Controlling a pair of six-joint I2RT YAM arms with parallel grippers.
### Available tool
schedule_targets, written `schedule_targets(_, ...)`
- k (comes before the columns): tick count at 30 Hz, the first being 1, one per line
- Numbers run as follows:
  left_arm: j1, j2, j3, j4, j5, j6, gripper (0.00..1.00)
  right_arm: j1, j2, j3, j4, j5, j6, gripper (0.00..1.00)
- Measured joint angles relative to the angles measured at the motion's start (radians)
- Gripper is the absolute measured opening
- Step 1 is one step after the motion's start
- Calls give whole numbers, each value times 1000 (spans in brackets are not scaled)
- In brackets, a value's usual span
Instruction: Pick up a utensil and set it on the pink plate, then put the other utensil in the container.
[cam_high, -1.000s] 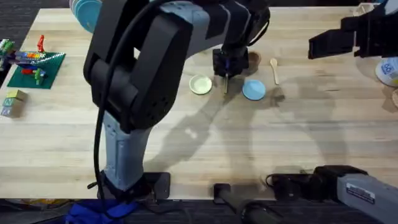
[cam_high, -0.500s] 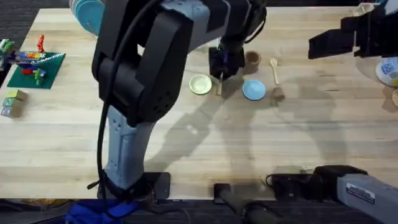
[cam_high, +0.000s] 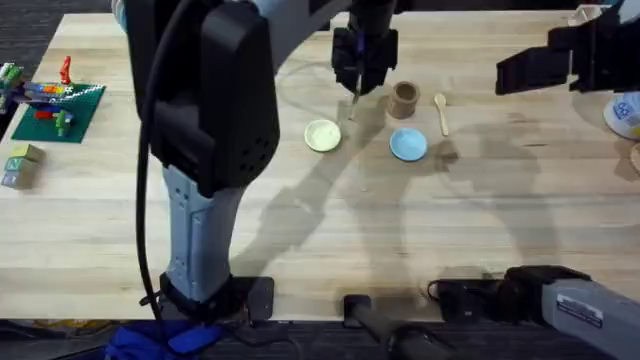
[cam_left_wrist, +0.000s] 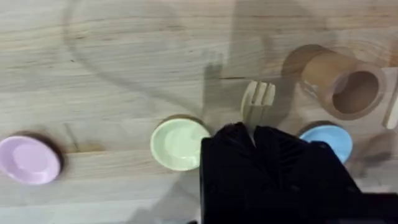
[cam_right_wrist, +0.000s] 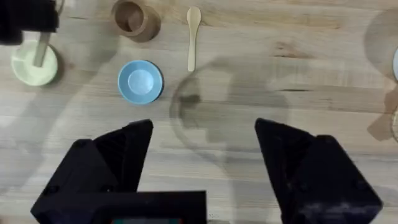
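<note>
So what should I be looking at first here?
The left claw, lifted above the table and shut on a small wooden fork that hangs over the yellow plate. Beside it sit a blue plate, a brown cup and a wooden spoon.

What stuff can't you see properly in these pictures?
- Small pale wooden fork: handle hidden by the left gripper in the left wrist view.
- Small round pale pink plate: behind the left arm in the overhead view.
- Small tan-brown cylindrical cup: contents not visible overhead.
</note>
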Motion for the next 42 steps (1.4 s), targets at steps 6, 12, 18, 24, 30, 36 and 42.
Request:
schedule_targets(6,12,-48,0,-50,-9,41,42,0,0,0,0,0,0,997)
schedule_targets(12,10,-149,0,-122,-53,84,44,0,0,0,0,0,0,998)
schedule_targets(18,22,-250,-3,-146,-82,114,44,0,0,0,0,0,0,997)
schedule_targets(24,99,-375,-110,-158,-89,156,43,0,0,0,0,0,0,998)
schedule_targets(30,180,-524,-289,-142,-95,188,42,0,0,0,0,0,0,998)
schedule_targets(36,254,-691,-466,-100,-83,243,42,0,0,0,0,0,0,998)
schedule_targets(42,412,-810,-633,-45,-49,317,42,0,0,0,0,0,0,998)
